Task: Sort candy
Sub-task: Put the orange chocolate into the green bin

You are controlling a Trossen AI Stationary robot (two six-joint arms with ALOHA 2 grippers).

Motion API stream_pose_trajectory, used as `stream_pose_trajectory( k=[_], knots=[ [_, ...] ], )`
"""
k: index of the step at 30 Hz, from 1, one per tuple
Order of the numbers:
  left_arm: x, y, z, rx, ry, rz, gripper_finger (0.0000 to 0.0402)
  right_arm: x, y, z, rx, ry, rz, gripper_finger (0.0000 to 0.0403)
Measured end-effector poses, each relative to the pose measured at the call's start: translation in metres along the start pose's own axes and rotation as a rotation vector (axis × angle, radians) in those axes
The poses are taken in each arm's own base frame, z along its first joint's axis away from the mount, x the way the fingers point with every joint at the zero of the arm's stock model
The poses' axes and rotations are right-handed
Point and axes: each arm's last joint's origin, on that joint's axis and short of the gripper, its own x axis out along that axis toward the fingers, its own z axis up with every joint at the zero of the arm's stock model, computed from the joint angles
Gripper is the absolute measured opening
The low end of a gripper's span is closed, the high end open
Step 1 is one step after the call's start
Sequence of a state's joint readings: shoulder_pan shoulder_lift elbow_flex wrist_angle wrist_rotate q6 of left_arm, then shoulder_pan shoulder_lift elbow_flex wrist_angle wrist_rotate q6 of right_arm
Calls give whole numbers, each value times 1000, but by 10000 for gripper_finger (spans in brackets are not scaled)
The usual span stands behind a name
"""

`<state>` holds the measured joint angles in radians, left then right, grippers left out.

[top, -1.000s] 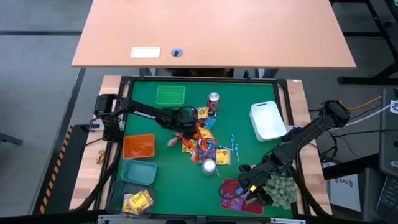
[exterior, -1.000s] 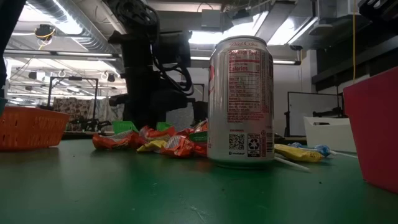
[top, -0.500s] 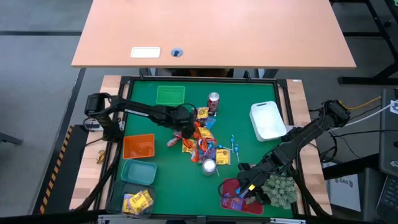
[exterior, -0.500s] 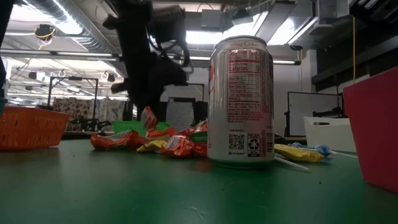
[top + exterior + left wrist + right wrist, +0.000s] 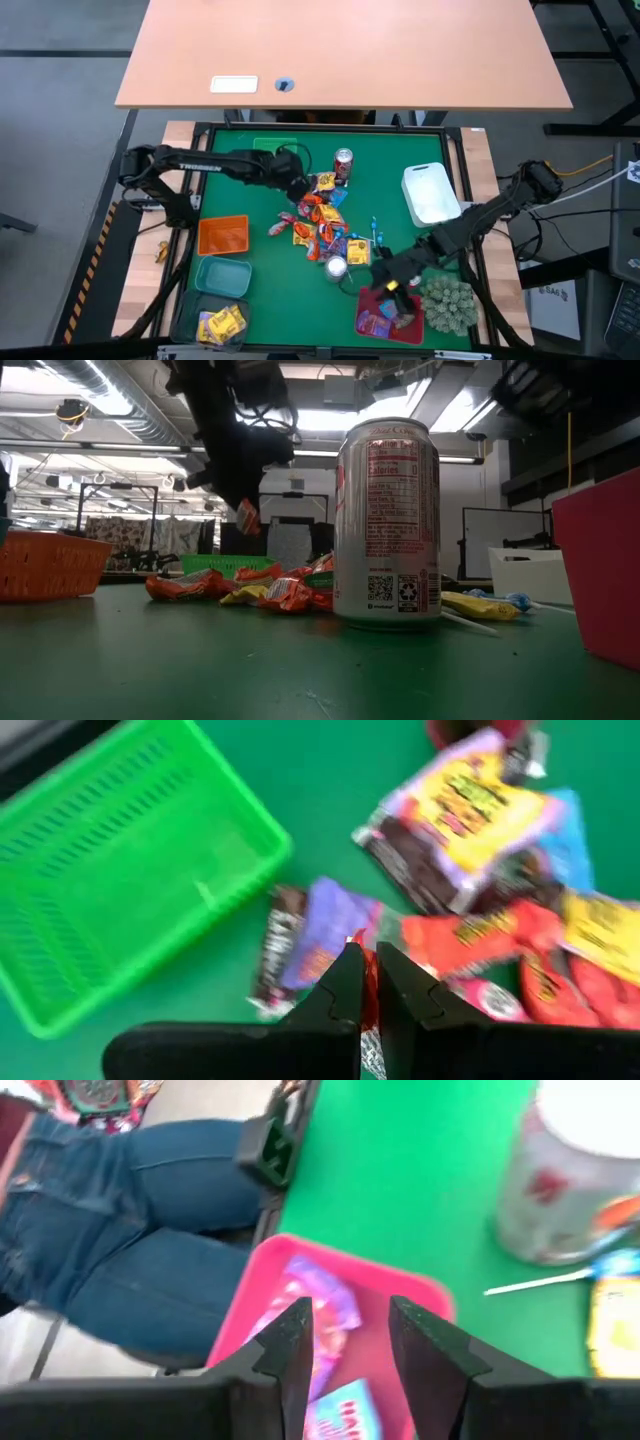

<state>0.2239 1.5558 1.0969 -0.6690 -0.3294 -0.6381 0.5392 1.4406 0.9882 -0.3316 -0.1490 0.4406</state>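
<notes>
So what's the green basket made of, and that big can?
The green basket looks like moulded plastic, probably: bright, slightly glossy, with rows of slits in its walls. The can looks like thin metal, silvery and shiny, with a printed label and a rolled rim.

Candy pile (image 5: pixel 322 225) mid-desk: orange-red, yellow, blue and purple wrappers, loosely heaped, lying flat. One orange-red sweet (image 5: pixel 246 517) lifted clear of the heap, pinched in the left pincer (image 5: pixel 362 982), hanging tilted above the pile's far-left edge. Blue lollipops (image 5: pixel 377 236) lie just right of the heap. Yellow packets (image 5: pixel 222 322) sit in the near-left bin. Purple and blue packets (image 5: pixel 318 1312) lie in the pink tray.
</notes>
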Motion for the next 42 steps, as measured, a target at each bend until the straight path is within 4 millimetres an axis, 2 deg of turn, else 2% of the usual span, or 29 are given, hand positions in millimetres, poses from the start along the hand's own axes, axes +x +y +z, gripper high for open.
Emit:
stream_pose_trajectory(
  k=[8, 13, 18, 22, 35, 42],
  knots=[
    [13, 37, 27, -27, -40, 62, 0, -8, -39, 16, 31, -54, -87, 133],
    [19, 57, 37, -44, -45, 100, 0, -15, -62, 24, 54, -82, -139, 133],
    [21, 67, 41, 16, -37, 122, 3, -22, -84, 28, 83, -92, -195, 133],
    [22, 70, 43, 74, -32, 128, 26, -27, -98, 28, 110, -86, -231, 133],
    [22, 70, 42, 109, -31, 127, 142, -29, -103, 21, 77, 1, -258, 133],
    [20, 60, 41, 137, -52, 103, 170, -29, -104, 19, 82, 19, -277, 133]
  ],
)
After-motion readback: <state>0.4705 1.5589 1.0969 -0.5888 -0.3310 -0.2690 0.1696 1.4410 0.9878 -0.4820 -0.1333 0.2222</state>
